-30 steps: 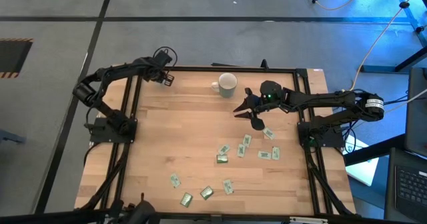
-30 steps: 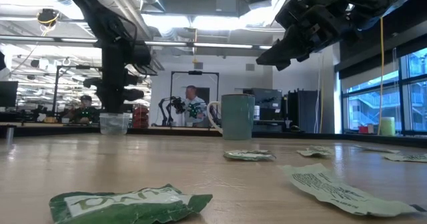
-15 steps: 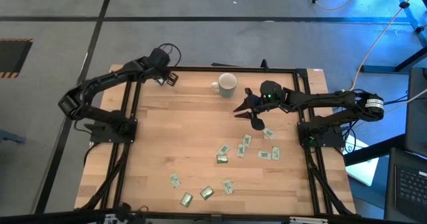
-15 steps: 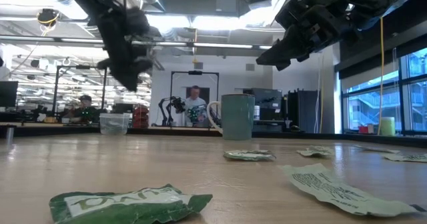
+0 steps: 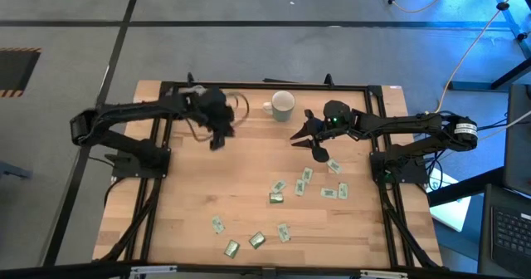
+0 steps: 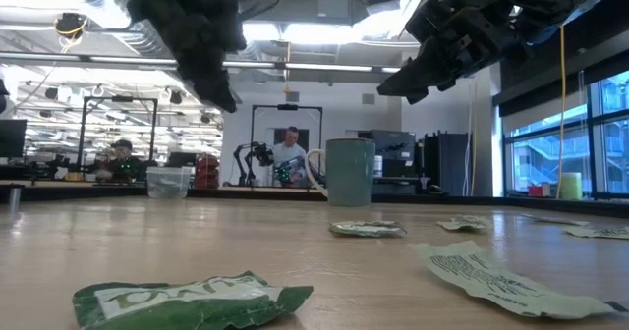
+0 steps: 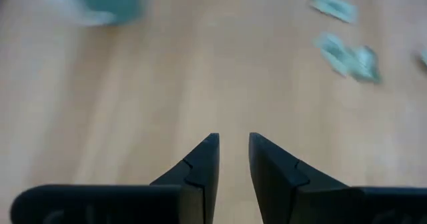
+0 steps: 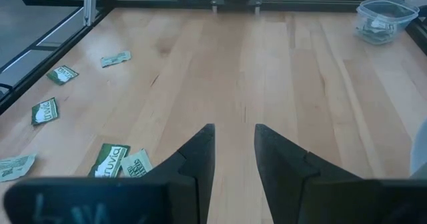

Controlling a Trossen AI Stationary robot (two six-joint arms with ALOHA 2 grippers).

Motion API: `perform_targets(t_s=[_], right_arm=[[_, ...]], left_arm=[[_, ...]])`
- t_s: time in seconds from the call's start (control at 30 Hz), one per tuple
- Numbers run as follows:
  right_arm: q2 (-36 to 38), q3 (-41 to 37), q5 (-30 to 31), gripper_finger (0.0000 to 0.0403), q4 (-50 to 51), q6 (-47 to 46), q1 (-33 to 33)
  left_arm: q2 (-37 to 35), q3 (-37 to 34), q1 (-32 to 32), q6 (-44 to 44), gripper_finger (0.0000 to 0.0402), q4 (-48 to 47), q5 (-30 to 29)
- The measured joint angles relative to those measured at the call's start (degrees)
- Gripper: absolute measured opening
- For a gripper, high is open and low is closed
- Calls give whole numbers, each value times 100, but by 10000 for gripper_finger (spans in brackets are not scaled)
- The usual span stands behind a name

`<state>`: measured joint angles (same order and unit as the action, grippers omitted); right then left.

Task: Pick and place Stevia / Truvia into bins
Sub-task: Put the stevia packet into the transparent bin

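Green-and-white sachets lie flat and scattered over the near half of the table; they also show in the low view and the right wrist view. The pale mug stands upright near the far edge. The clear cup with sachets in it stands at the far left, and the low view shows it too. My left gripper hovers above bare wood left of the mug, narrowly open and empty. My right gripper hangs in the air right of the mug, narrowly open and empty.
A black frame runs along the table's edges. Bare wood lies between the cup, the mug and the sachets. People sit in the room beyond the far edge.
My left gripper has lifted away from above the clear cup at the far left corner. It has swung toward the table's right and near side, and now hangs over bare wood left of the mug. My right arm has kept still.
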<state>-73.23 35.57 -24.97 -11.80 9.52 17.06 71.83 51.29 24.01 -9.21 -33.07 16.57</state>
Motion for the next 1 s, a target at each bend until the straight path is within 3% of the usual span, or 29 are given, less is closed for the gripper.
perform_targets(t_s=[0.23,0.53,0.7,1.0], right_arm=[[-1,0,2,110,-2,-2,2],[-1,-1,1,110,1,-34,0],[-2,-2,-1,110,3,-42,0],[-2,-2,-3,110,-3,-97,-14]], left_arm=[[28,-2,-1773,-243,78,-36,-47],[28,-33,-3626,786,87,162,-776],[31,-290,-4316,1245,89,646,-1411],[33,-883,-5029,1935,97,1243,-1591]])
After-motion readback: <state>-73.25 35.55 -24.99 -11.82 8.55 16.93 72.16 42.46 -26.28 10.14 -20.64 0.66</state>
